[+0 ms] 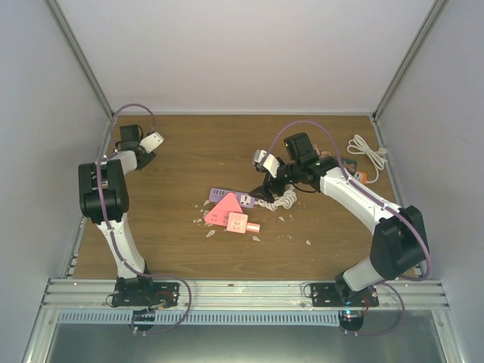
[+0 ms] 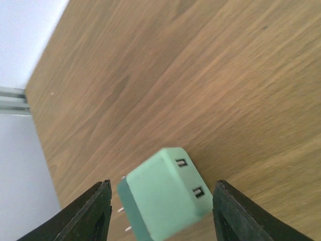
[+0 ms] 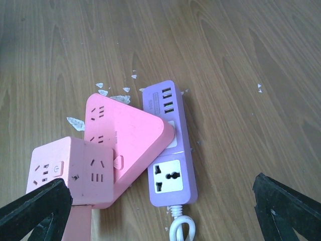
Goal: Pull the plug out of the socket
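The plug [image 2: 163, 193], a mint-green charger cube with two USB ports and metal prongs, sits blurred just above the wooden table between the fingers of my left gripper [image 2: 163, 184]. A narrow gap shows on each side of it, so the jaws stand open and off it. This gripper is at the table's far left [image 1: 147, 155]. A bit of the orange socket [image 1: 363, 178] shows at the far right, mostly hidden behind my right arm. My right gripper [image 3: 160, 186] hangs wide open above the purple strip, holding nothing.
A purple power strip [image 3: 168, 145] with a white cord lies mid-table, with a pink triangular adapter [image 3: 123, 133] and a pink cube adapter [image 3: 70, 170] overlapping it. White scraps [image 1: 281, 219] litter the wood. A coiled white cable [image 1: 368, 151] lies back right.
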`<state>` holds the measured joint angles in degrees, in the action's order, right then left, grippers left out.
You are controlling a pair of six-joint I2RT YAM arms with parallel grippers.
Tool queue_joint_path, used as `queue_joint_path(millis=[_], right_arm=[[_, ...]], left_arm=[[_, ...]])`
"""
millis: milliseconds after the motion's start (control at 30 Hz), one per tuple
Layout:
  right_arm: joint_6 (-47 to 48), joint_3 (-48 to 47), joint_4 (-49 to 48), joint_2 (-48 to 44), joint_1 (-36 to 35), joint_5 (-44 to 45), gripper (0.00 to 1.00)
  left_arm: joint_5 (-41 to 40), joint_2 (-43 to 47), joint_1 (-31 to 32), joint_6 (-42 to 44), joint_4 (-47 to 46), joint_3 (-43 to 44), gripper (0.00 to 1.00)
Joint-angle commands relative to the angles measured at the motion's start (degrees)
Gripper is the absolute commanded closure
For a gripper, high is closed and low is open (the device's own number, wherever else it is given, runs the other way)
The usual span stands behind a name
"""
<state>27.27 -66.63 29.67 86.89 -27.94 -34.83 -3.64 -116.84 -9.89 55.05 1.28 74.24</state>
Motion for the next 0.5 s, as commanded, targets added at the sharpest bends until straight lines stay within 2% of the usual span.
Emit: queue_joint_path(millis=[0,167,367,467], right_arm=[[1.94,-0.28,1.05,-1.04,0.23,-0.75,0.0],[4.18,1.05,2.22,-2.89,0.26,-2.81,0.0],[9.94,6.34,3.39,-8.51,0.13,-5.22,0.01],[13.79,10.16,3.92,-11.81,-0.21,-5.47,0.02]], left_arm=[[6.14,2.58,0.26,-1.66,4.19,1.62,0.42],[14.66,8.27,0.31,-2.31,10.1,1.29,0.34],[27.69,19.15,0.82,0.17,15.27,-5.41,0.26],[34.13,24.96,1.67,1.83,17.94,-8.7,0.14]])
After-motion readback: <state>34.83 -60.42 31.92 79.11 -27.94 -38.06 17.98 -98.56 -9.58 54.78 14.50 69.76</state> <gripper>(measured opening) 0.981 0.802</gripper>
